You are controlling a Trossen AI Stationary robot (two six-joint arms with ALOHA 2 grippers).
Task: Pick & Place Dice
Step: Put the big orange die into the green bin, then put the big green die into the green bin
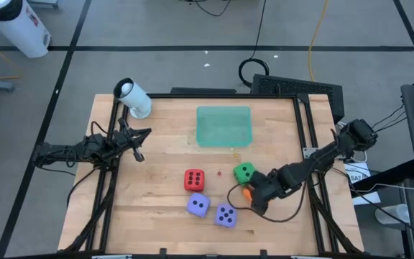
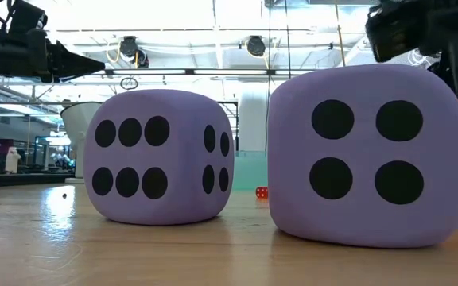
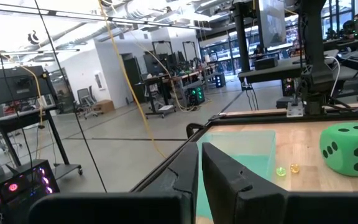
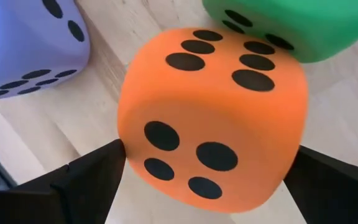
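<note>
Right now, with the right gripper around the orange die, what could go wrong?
1. The green die looks to be touching the orange die, so closing or lifting may drag or tip it.
2. The right gripper stands wide open with fingers flanking the upper sides of the orange die; a soft cube could squeeze out if gripped high.
3. A purple die sits close and could be bumped on withdrawal.

Five soft dice sit mid-table: red die (image 1: pixel 194 180) leftmost, green die (image 1: pixel 244 172) touching the orange die (image 4: pixel 210 112), two purple dice (image 1: pixel 226 215) nearest the front edge.
</note>
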